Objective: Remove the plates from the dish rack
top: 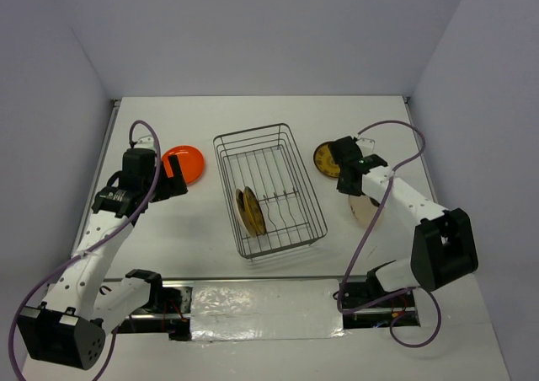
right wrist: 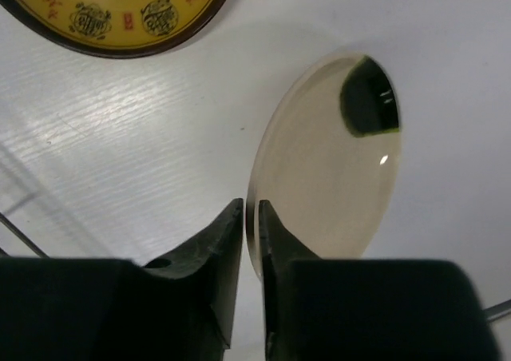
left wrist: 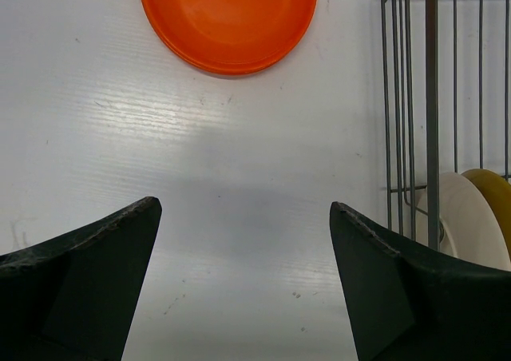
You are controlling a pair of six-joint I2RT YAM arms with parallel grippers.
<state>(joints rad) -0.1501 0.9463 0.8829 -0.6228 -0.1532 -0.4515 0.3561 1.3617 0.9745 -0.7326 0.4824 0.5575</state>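
Five plates are counted: one orange plate [top: 184,163], two mustard plates [top: 327,159] and two cream plates [right wrist: 327,177]. One dish rack [top: 268,166] and two arms [top: 101,238] are seen.

A white table [top: 194,250] is sitting in a plain booth, with soft overhead light gleaming off its faintly grained top. A pale lavender-grey far wall [top: 261,35], left wall [top: 42,128] and right wall [top: 488,103] are closing it in. A crinkled shiny sheet [top: 253,301] is catching glare along the near edge.
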